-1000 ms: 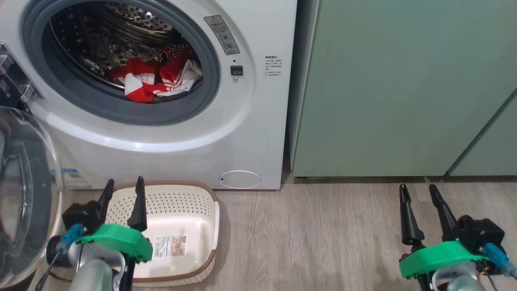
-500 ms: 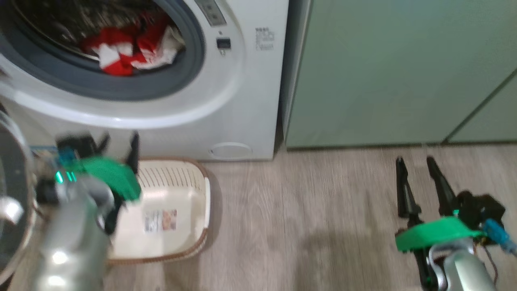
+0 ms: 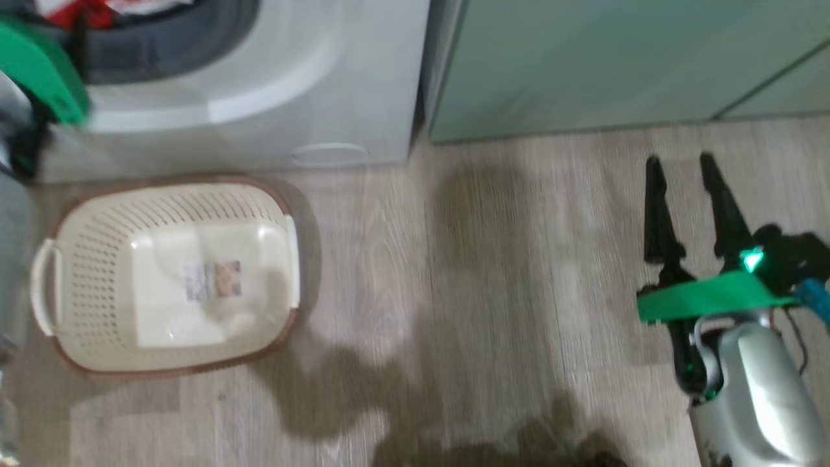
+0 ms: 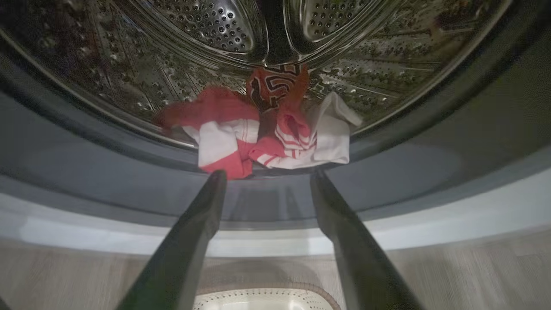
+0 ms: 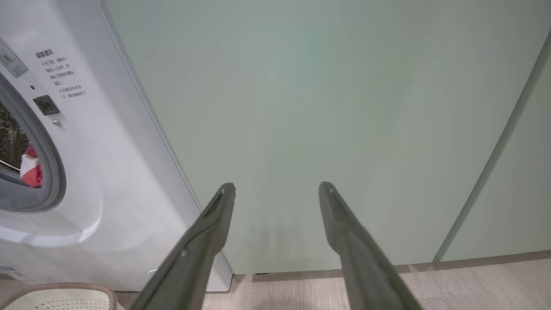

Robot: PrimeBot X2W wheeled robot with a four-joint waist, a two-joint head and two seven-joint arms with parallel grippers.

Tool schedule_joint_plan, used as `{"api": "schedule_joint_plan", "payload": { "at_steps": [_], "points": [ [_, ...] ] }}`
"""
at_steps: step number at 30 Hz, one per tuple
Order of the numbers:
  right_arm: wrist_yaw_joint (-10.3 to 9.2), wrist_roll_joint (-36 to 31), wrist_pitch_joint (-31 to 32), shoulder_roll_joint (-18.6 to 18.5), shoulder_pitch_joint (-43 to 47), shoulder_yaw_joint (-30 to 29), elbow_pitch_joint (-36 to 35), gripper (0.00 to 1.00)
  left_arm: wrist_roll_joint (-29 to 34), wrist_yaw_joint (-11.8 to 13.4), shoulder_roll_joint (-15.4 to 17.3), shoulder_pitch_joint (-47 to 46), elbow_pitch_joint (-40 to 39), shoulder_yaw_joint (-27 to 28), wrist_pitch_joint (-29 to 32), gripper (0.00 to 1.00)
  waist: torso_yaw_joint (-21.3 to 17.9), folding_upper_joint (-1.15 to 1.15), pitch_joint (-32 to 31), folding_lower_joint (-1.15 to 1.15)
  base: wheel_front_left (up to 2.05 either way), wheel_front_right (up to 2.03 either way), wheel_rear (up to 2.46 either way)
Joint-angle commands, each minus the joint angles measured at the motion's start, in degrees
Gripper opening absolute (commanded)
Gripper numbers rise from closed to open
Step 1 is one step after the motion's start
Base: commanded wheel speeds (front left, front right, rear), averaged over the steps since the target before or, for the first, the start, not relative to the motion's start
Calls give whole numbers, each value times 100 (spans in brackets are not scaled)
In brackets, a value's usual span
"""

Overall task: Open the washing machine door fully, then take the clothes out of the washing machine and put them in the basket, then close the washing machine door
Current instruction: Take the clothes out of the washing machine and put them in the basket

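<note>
- My left pincer (image 4: 267, 173) is wide open, empty, aimed at the clothes (image 4: 241, 142) in the washing machine (image 3: 311, 78).
- My right pincer (image 5: 277, 186) is spread wide, holding nothing, facing the cabinet (image 5: 344, 107).
- The basket (image 3: 91, 272) is on the floor, just before the machine.

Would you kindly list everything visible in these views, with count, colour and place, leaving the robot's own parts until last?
washing machine: one, white, upper left of the head view
clothes: one small heap, red and white, inside the washing machine at the front of its opening
basket: one, cream with a brown rim, on the floor in front of the washing machine, no clothes in it
cabinet doors: two, pale green, right of the washing machine
floor: one, pale wood grain, under everything
left end effector: one, dark fingers, open, pointing at the clothes
right end effector: one, dark fingers, open, over bare floor at the right
</note>
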Motion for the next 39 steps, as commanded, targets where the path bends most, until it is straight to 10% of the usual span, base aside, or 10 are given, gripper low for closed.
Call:
{"api": "schedule_joint_plan", "payload": {
  "at_steps": [1,27,28,31,39],
  "points": [
    [-4,-10,-35,43,-104,119,-203,100,-19,-35,386,-277,-102,104,48,100,-147,0,365,0,0,0,0],
    [-4,142,-35,60,-817,68,-529,100,-35,15,1315,-2156,1046,-256,471,100,-483,0,1862,0,0,0,0],
    [-4,150,-35,60,-824,66,-526,100,-41,10,1301,-2153,1078,-276,446,94,-484,0,1863,0,0,0,0],
    [-4,150,-35,60,-812,42,-509,100,-85,-10,1230,-2107,1148,-355,365,0,-457,0,1804,0,0,0,0],
    [-4,87,-35,61,-572,-13,-374,100,-400,-33,1047,-1527,1100,-787,58,0,-302,0,1166,0,0,0,0]
  ]
}}
